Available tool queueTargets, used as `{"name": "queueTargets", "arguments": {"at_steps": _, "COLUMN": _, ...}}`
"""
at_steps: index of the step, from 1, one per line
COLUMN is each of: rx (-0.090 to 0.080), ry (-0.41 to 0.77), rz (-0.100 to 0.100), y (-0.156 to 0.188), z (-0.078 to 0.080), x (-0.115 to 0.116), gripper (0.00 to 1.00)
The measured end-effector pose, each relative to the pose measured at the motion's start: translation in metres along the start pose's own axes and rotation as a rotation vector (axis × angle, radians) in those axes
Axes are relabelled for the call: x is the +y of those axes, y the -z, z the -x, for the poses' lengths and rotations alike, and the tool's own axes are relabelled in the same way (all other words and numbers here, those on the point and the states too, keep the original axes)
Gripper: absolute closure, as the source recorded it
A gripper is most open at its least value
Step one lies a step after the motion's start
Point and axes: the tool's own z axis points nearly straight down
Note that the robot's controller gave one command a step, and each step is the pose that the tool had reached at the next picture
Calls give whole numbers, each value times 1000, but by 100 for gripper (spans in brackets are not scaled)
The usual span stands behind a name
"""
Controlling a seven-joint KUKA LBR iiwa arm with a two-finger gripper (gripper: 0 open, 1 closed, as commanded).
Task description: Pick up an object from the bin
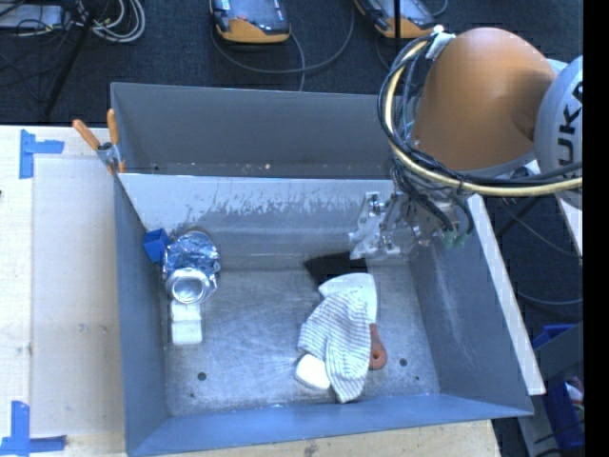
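My gripper (381,228) hangs over the back right part of the bin, close to the far wall. Just below and left of it lies a flat black object (331,266) on the bin floor. A white cloth with thin grey stripes (339,335) is crumpled in front of that, toward the near wall. A reddish-orange thing (378,352) peeks out from the cloth's right edge, and a white rounded piece (310,372) shows at its lower left. I see nothing held in the gripper.
On the left side lie a crushed silver can (191,267), a small blue object (154,246) behind it and a white block (186,329) in front. The arm's orange dome and cable loops stand over the bin's back right corner.
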Motion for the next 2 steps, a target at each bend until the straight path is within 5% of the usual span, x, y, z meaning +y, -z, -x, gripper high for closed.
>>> {"name": "queueTargets", "arguments": {"at_steps": 1, "rx": -3, "ry": 42, "rz": -1, "y": -16, "z": 1, "x": 5, "gripper": 100}}
{"name": "queueTargets", "arguments": {"at_steps": 2, "rx": -1, "ry": 38, "rz": 0, "y": -73, "z": -17, "x": 19, "gripper": 100}}
